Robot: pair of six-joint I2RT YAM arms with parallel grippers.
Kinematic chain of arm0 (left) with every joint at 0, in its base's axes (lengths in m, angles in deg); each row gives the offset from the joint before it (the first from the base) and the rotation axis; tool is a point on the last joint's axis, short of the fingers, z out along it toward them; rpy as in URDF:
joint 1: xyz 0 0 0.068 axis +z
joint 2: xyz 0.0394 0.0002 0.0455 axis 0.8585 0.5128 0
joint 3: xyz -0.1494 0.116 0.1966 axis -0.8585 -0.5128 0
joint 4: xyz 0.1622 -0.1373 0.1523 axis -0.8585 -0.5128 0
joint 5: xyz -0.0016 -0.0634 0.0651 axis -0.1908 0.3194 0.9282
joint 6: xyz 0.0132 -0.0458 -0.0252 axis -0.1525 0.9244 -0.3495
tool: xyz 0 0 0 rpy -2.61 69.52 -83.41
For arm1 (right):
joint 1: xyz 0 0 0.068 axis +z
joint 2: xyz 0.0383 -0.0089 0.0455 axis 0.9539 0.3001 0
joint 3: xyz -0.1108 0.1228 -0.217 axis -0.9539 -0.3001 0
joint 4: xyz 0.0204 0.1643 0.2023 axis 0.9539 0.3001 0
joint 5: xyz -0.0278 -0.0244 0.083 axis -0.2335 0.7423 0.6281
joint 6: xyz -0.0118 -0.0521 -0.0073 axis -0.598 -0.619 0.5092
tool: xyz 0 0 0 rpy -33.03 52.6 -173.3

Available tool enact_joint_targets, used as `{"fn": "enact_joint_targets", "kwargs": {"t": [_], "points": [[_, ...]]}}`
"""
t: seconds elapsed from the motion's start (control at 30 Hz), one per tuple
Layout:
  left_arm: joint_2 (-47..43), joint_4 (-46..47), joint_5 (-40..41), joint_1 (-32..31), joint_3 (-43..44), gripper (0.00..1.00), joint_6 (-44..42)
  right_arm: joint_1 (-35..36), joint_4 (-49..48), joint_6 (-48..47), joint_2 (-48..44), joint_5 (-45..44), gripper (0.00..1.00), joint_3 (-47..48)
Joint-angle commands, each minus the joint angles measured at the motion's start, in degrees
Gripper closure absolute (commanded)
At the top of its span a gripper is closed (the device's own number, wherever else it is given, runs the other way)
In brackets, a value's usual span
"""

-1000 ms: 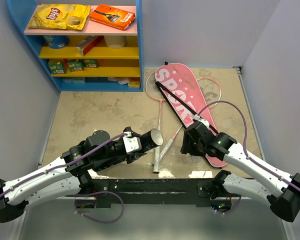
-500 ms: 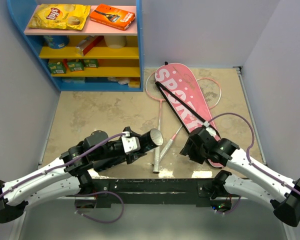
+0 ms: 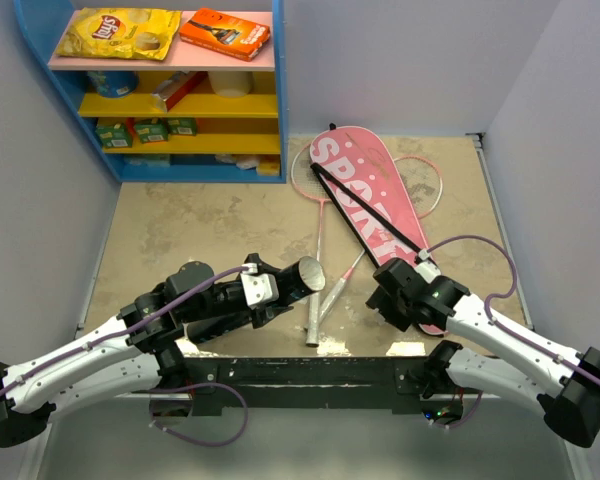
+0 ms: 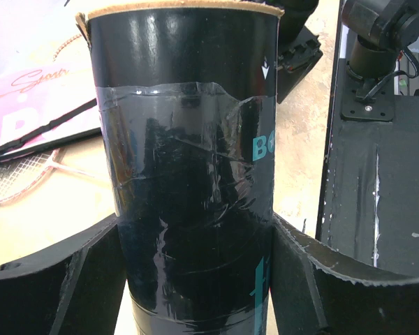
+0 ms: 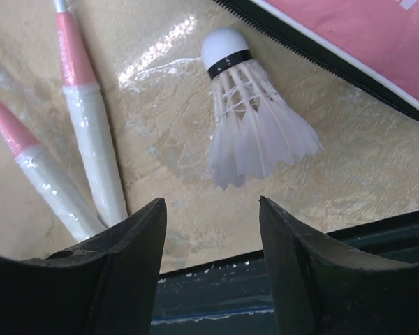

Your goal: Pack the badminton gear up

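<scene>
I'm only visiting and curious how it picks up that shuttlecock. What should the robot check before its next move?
1. Hold of the left gripper on the black tube, with a finger on each side: ok.
2. Jaws of the right gripper open and empty: ok.
3. The shuttlecock lies in line with that gap: ok.
4. The racket handles lie apart from the shuttlecock: ok.
5. Room left inside the black tube: cannot tell.
</scene>
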Motion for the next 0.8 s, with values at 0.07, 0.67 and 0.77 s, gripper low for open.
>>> {"fn": "enact_joint_targets", "kwargs": {"t": [0.07,0.67,0.77], "points": [[-0.67,4.15,-1.02,-0.23,2.21,1.00,0.54,0.14,-1.08,7.42,1.65,-7.60,0.42,-1.75],[0.74,4.94,-2.25,-0.23,2.03,1.00,0.62,0.14,-7.94,10.68,1.73,-17.27,0.87,-5.00],[0.91,5.02,-2.34,-0.23,2.03,1.00,0.62,0.14,-8.38,10.06,1.82,-18.15,1.00,-4.74]]}}
